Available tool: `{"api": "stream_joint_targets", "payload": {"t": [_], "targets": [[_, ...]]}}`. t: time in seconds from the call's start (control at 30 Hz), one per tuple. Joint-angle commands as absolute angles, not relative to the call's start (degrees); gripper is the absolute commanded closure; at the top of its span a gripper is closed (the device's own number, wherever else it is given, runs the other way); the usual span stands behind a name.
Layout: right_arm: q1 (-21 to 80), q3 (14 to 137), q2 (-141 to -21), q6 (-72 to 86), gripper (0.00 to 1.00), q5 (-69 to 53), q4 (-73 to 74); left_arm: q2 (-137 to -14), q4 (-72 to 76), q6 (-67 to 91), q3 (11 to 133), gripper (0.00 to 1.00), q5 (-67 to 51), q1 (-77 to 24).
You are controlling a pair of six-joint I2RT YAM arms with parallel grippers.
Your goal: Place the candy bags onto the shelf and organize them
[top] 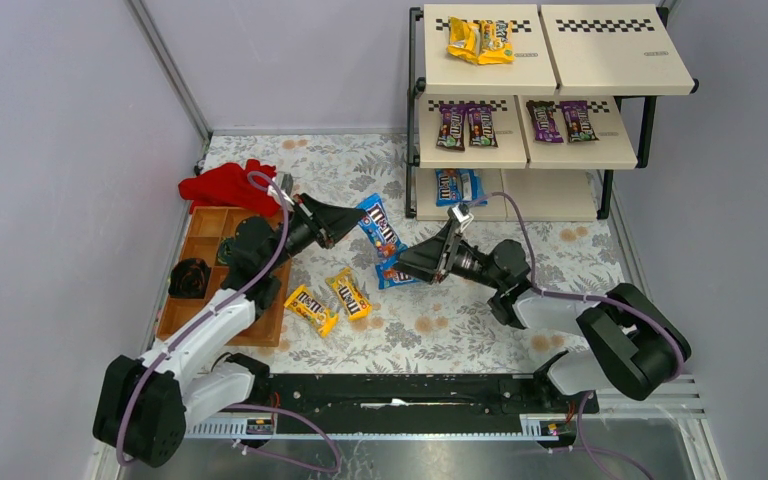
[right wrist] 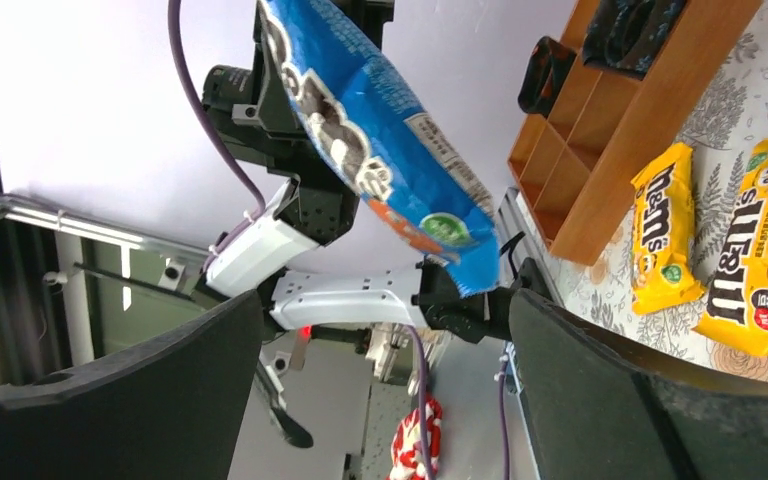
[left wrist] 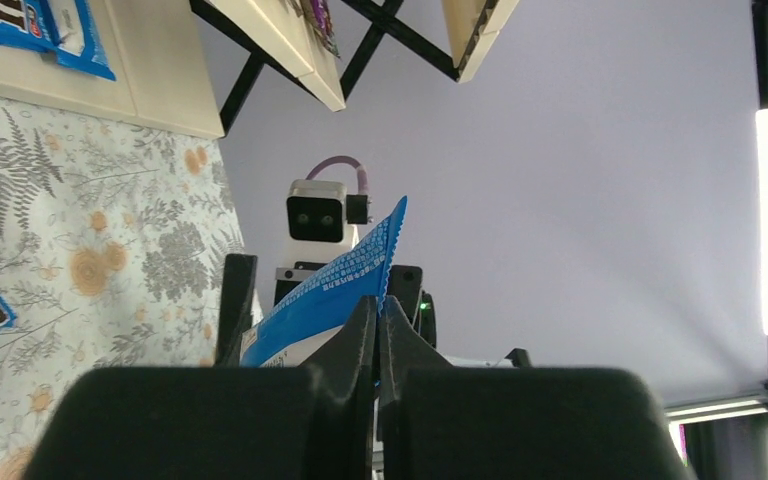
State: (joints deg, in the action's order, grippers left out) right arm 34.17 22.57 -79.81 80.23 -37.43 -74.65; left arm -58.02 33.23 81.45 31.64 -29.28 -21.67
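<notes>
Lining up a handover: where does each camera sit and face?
Top external: overhead behind the bases, down on shelf, left arm, right arm.
Left wrist: faces the right arm; left gripper shut on the blue bag.
Right wrist: faces the left arm; right gripper open before that bag.
Shared: the blue bag, in all three.

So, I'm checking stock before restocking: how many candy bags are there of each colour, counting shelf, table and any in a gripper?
Yellow candy bags: 4
Purple-brown candy bags: 4
Blue candy bags: 4
Total: 12
</notes>
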Motion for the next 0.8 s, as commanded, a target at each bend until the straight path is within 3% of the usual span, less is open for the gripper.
{"api": "stream_joint_targets", "payload": {"t": [0.0,0.23,0.47,0.77], "targets": [[36.69,23.31,-78.62,75.46,0.0,-29.77,-72.28,-59.62,45.9,88.12,30.36,1.0,-29.22,-21.36],[38.26,24.19,-77.12,72.73,0.0,-25.21,-69.8,-58.47,47.16,90.08,29.68,1.0,-29.04,-21.36],[39.06,25.09,-77.87,76.37,0.0,-24.95,-80.2,-58.72,47.89,90.26,29.09,1.0,-28.21,-21.36],[39.2,24.75,-80.67,82.52,0.2,-23.53,-93.97,-58.8,48.45,90.62,28.24,1.0,-26.84,-21.36]]}}
